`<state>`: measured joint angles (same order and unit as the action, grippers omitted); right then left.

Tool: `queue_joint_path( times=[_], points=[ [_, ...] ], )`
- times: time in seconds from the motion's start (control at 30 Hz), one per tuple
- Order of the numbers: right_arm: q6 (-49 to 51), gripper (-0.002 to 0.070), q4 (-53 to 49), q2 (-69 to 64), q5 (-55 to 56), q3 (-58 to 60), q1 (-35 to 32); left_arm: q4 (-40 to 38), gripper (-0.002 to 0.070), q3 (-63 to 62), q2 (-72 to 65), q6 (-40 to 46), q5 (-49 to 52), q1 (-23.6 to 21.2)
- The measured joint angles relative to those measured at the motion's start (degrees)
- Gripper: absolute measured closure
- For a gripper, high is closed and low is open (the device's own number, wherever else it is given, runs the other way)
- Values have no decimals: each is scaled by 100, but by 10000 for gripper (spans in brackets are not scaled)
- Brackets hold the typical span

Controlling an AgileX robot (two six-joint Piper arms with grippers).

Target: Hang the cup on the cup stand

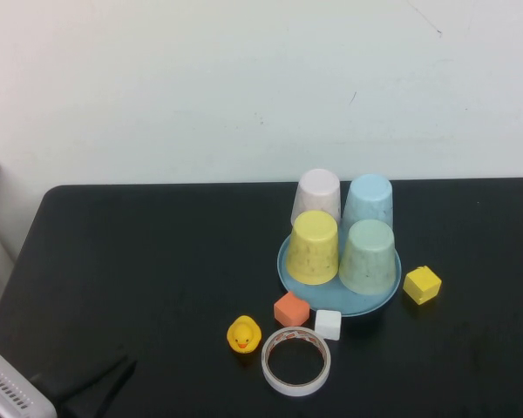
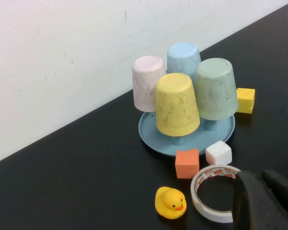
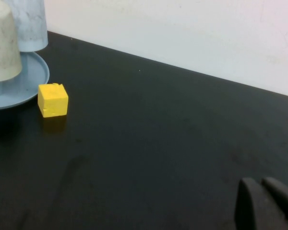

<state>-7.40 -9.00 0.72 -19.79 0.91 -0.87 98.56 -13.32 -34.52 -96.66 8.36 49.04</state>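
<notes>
The pale mint-green cup (image 1: 368, 255) hangs upside down on the front right peg of the round blue cup stand (image 1: 366, 305). It shows as well in the left wrist view, cup (image 2: 217, 88) over stand (image 2: 151, 132), and in the right wrist view, cup (image 3: 1, 45) over stand (image 3: 24, 81). My left gripper (image 2: 259, 176) is shut and empty, high over the table well to the left of the tape roll, well short of the stand. My right gripper (image 3: 258, 182) is shut and empty, far to the right of the stand. Only my left gripper appears in the high view.
A yellow cup (image 1: 314, 246), a pinkish white cup (image 1: 317, 193) and a light blue cup (image 1: 370, 200) fill the other pegs. Around the stand lie a yellow cube (image 1: 422, 285), an orange cube (image 1: 291, 309), a white cube (image 1: 328, 324), a rubber duck (image 1: 243, 334) and a tape roll (image 1: 295, 360).
</notes>
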Motion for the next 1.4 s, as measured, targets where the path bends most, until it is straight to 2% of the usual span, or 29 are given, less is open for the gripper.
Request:
queue_joint_path(
  times=[0.3,0.4,0.47,0.63,0.7,0.83,0.93,1.2,1.3,1.4],
  points=[
    [0,678,0,0,0,0,0,-33,676,57,140,0,120,0],
    [0,678,0,0,0,0,0,-613,676,57,426,132,375,0],
    [0,678,0,0,0,0,0,-1218,676,57,712,642,550,0],
    [0,678,0,0,0,0,0,-3252,676,57,1665,2948,1110,0],
    [0,678,0,0,0,0,0,-3944,676,57,2063,3622,1400,0],
    [0,678,0,0,0,0,0,-4611,676,69,2902,4873,1727,0],
    [0,678,12,0,0,0,0,-4750,676,236,3395,5254,1819,0],
    [0,678,24,0,0,0,0,-5352,676,677,3536,5455,1875,-126],
    [0,678,24,0,0,0,0,-5601,676,769,3536,5920,1531,-284],
    [0,678,33,0,0,0,0,-6250,676,780,3536,6676,1246,-520]
  ],
)
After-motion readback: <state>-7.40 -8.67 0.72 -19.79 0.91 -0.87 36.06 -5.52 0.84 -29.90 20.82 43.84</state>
